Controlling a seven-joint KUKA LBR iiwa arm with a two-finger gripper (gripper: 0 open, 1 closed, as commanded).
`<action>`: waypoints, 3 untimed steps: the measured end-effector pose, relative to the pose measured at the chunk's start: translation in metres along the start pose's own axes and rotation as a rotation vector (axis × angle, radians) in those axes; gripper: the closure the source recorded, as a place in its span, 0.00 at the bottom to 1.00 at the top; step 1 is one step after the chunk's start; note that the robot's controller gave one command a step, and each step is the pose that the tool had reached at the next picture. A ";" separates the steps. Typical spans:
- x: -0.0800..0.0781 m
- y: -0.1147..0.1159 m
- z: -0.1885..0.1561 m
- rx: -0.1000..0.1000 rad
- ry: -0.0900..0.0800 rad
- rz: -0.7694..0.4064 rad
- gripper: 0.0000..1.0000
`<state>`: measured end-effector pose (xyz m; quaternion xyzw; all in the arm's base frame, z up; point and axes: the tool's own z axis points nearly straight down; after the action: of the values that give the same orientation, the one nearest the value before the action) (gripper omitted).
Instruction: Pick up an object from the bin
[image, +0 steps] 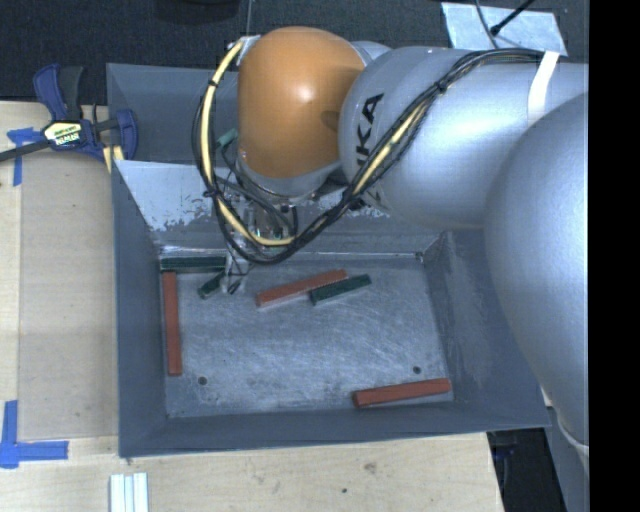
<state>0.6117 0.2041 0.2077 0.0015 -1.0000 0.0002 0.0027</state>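
Note:
My gripper (235, 277) hangs under the wrist at the bin's back left, low over the floor and mostly hidden by the arm. A short dark green stick (211, 289) lies tilted just left of its tip, touching or nearly touching it. A longer dark green stick (192, 264) lies along the back wall close by. To the right of the gripper a red-brown stick (299, 289) lies slanted on the floor, with another dark green stick (340, 288) against its right end.
A red-brown stick (172, 324) lies along the left wall, pointing front to back. One more red-brown stick (402, 393) rests at the front right corner. The arm covers the bin's back right.

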 end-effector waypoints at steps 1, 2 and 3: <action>-0.015 0.019 0.143 0.000 0.000 0.032 0.00; -0.006 -0.036 0.105 0.001 -0.008 0.013 0.00; -0.006 -0.144 0.099 0.004 -0.005 -0.181 0.00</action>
<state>0.6172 0.0600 0.1092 0.0920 -0.9958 0.0020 0.0001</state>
